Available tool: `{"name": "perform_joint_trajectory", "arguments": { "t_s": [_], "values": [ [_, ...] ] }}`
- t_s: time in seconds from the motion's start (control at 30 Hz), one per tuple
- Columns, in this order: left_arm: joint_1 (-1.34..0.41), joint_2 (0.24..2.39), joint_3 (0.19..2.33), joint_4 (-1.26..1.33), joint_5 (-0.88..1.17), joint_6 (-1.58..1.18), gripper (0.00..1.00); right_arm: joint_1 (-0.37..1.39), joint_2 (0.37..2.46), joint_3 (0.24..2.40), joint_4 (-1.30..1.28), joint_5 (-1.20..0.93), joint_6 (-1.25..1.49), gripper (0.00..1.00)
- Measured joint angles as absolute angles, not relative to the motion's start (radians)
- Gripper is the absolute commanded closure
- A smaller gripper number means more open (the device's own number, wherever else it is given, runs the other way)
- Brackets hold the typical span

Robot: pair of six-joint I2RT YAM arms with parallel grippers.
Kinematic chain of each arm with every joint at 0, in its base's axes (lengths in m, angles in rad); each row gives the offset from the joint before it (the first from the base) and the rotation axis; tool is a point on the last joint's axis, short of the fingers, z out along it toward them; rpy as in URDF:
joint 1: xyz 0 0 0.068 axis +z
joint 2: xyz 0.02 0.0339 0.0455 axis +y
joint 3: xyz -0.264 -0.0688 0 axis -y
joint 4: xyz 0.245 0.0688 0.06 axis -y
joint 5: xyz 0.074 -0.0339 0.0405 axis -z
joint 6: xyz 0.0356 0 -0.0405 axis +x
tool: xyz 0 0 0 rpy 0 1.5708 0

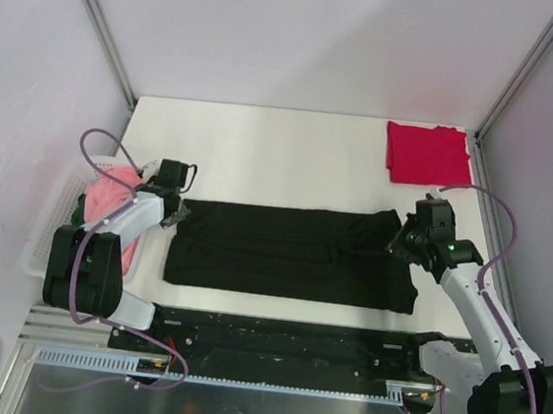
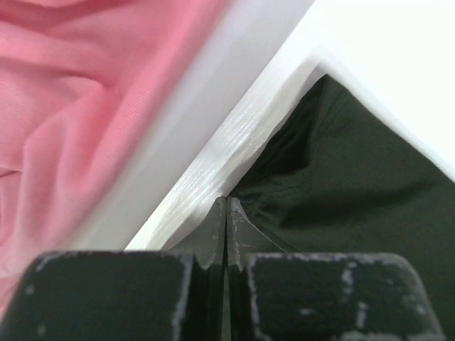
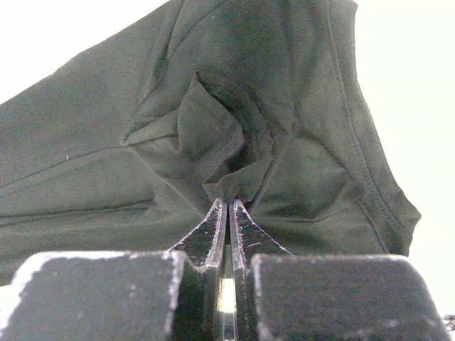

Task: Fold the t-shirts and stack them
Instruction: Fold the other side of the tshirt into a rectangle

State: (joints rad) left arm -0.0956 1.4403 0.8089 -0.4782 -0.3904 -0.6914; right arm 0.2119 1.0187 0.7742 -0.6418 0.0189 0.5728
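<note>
A black t-shirt lies folded into a long band across the near part of the white table. My left gripper is shut at its far left corner, near the table's left edge; in the left wrist view the closed tips meet the black cloth. My right gripper is shut on a pinched fold at the shirt's right end, which shows plainly in the right wrist view. A crimson red t-shirt lies folded at the far right corner.
A white lattice basket stands at the table's left edge and holds a pink garment and a bit of dark green cloth. The pink cloth fills the left of the left wrist view. Grey walls enclose the table.
</note>
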Motion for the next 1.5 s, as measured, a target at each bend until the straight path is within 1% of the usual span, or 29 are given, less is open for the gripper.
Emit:
{"name": "perform_joint_trajectory", "arguments": {
  "t_s": [0.23,0.27,0.4,0.47,0.63,0.77,1.0,1.13,1.2,1.27,1.43,1.5],
  "values": [
    [-0.096,1.404,0.831,-0.489,-0.393,-0.691,1.00,0.207,0.961,0.802,-0.694,0.018,0.568,0.96],
    [-0.096,1.402,0.831,-0.490,-0.393,-0.691,0.98,0.207,0.953,0.808,-0.700,0.019,0.568,0.96],
    [-0.096,1.405,0.831,-0.493,-0.383,-0.682,0.77,0.208,0.941,0.820,-0.720,0.019,0.568,0.96],
    [-0.096,1.422,0.837,-0.493,-0.368,-0.671,0.71,0.208,0.941,0.820,-0.731,0.019,0.568,0.96],
    [-0.096,1.486,0.851,-0.489,-0.334,-0.646,0.66,0.210,0.942,0.820,-0.736,0.019,0.568,0.96],
    [-0.096,1.497,0.851,-0.488,-0.332,-0.645,0.63,0.212,0.945,0.820,-0.736,0.019,0.568,0.96],
    [-0.102,1.533,0.851,-0.483,-0.325,-0.646,0.61,0.215,0.956,0.820,-0.735,0.019,0.568,0.96],
    [-0.107,1.552,0.851,-0.476,-0.318,-0.647,0.62,0.215,0.959,0.820,-0.731,0.019,0.568,0.96],
    [-0.109,1.555,0.851,-0.474,-0.318,-0.647,0.65,0.215,0.960,0.820,-0.730,0.019,0.568,0.96],
    [-0.109,1.557,0.851,-0.474,-0.318,-0.648,0.71,0.215,0.960,0.820,-0.728,0.019,0.568,0.96],
    [-0.108,1.558,0.851,-0.476,-0.330,-0.651,0.91,0.215,0.961,0.820,-0.728,0.019,0.568,0.96],
    [-0.106,1.558,0.851,-0.476,-0.335,-0.651,0.97,0.215,0.961,0.820,-0.728,0.019,0.568,0.96]
  ]
}}
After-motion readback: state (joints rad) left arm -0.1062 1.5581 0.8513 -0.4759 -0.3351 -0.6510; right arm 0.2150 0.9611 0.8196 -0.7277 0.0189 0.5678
